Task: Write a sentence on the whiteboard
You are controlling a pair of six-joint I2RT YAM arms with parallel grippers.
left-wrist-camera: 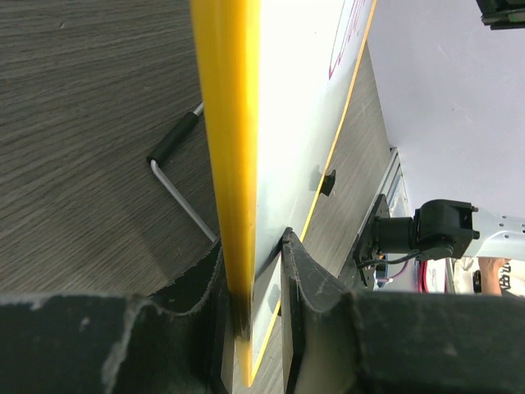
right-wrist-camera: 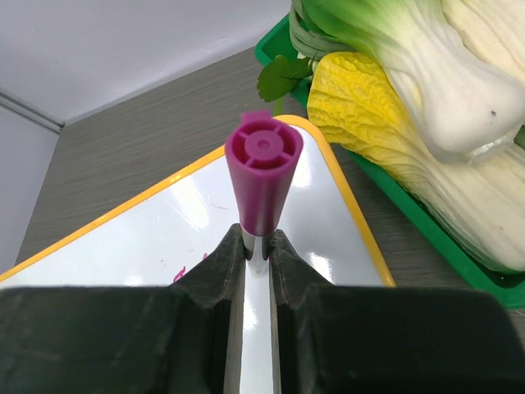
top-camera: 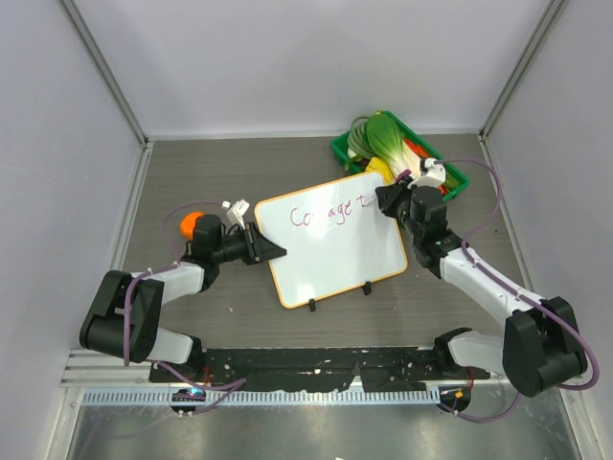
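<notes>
in the middle of the dark wood-grain surface [top-camera: 192, 172], the small white rectangular whiteboard with its thin orange frame [top-camera: 330, 259] is sitting slightly skewed, its two small black clips [top-camera: 311, 305] facing the arm bases. the left tool [top-camera: 271, 251] is clamping the board's left edge, jaws narrow around the frame (the wrist view is showing the orange rim pinched right between the pads). the right tool [top-camera: 388, 199] is gripping a purple-pink plastic marker [right-wrist-camera: 262, 176] over the board's far right corner, jaws nearly closed on the barrel. the purple-pink handwritten sentence [top-camera: 330, 216] is running along the top of the board, reading about as far as "courage t", with the middle letters looking faint from above.

the step in hand seems to be finishing that short word near the right edge. the marker tip is hidden, so i cannot tell whether it is touching the board. doing this well is probably asking for light, even pressure with the marker held steep, small strokes that are stopping short of the orange rim, and a firm left pinch so the board is not sliding under the pen. the green plastic tray of vegetables [top-camera: 339, 150] is lying just beside that corner, so the wrist is needing care there. little room is showing to the right, so a second line lower down looks wise.
</notes>
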